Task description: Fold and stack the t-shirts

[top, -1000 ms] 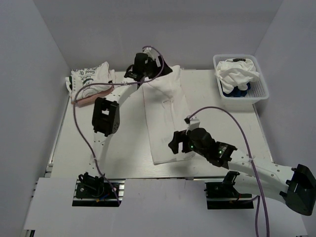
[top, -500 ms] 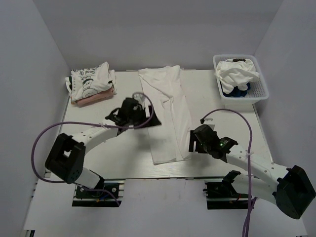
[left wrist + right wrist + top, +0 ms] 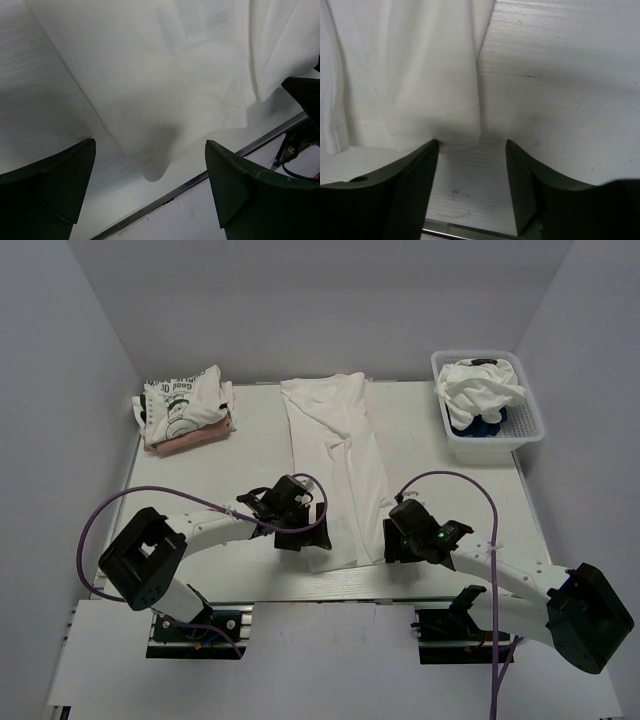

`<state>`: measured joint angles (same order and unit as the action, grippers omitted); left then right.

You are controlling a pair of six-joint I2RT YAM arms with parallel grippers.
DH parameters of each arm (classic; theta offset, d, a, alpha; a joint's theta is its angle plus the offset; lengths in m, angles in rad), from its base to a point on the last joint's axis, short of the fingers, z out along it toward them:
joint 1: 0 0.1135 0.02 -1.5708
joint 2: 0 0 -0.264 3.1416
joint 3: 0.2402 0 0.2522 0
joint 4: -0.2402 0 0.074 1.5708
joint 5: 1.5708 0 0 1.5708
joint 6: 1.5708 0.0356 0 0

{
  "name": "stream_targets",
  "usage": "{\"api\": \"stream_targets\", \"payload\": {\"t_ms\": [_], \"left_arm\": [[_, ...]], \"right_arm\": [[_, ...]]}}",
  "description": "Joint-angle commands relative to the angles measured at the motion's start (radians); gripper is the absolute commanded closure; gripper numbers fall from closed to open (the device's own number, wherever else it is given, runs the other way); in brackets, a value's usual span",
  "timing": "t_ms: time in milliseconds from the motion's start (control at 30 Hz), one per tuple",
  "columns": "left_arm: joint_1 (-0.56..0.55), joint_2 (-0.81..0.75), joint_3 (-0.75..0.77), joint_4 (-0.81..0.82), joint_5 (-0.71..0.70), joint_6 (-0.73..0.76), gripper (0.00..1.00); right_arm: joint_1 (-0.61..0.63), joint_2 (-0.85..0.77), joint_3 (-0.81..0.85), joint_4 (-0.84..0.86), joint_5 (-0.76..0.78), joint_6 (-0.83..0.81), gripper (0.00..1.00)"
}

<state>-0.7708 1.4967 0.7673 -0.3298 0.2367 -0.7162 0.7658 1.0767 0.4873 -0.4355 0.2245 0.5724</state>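
1. The white table (image 3: 250,455) carries one long white t-shirt (image 3: 340,470). It is already narrowed into a strip that runs from the far edge down to the near edge, in the middle of your workspace.
2. Both arms have moved. A second ago the left arm was stretched to the collar end and the right one hovered over the hem. Now each sits at a near corner of the strip, so I judge the lengthwise fold finished and the hem-to-collar fold next.
3. The white lattice basket (image 3: 525,425) at the far right holds crumpled white shirts (image 3: 485,385) on top, with a navy blue shirt (image 3: 475,425) underneath. These are not yet folded.
4. The finished stack (image 3: 185,405) lies at the far left. Its top is a white shirt with black lettering, and a pinkish shirt (image 3: 195,437) shows below it.
5. Your left gripper (image 3: 305,530) is spread wide and grips nothing. In the wrist view the hem's left corner (image 3: 155,170) lies between the fingers (image 3: 60,175).
6. Your right gripper (image 3: 392,538) is also parted and empty. The hem's right corner (image 3: 460,135) sits just ahead of the gap between its fingers, towards the left one (image 3: 417,170).
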Motion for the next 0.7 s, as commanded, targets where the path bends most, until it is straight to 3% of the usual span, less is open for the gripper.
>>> {"api": "stream_targets", "payload": {"t_ms": [0,167,400,667], "left_arm": [[-0.013,0.01,0.012,-0.017,-0.059,-0.023,0.0],[-0.022,0.052,0.038,-0.017,-0.08,-0.023,0.0],[-0.022,0.086,0.056,-0.037,-0.125,-0.023,0.19],[-0.022,0.096,0.056,-0.046,-0.152,-0.023,0.19]], "right_arm": [[-0.003,-0.029,-0.029,0.061,-0.017,0.0,0.42],[0.0,-0.052,-0.024,0.067,-0.08,-0.005,0.42],[-0.002,-0.118,-0.049,0.024,-0.108,0.012,0.42],[-0.003,-0.064,-0.049,0.012,-0.048,0.023,0.44]]}}
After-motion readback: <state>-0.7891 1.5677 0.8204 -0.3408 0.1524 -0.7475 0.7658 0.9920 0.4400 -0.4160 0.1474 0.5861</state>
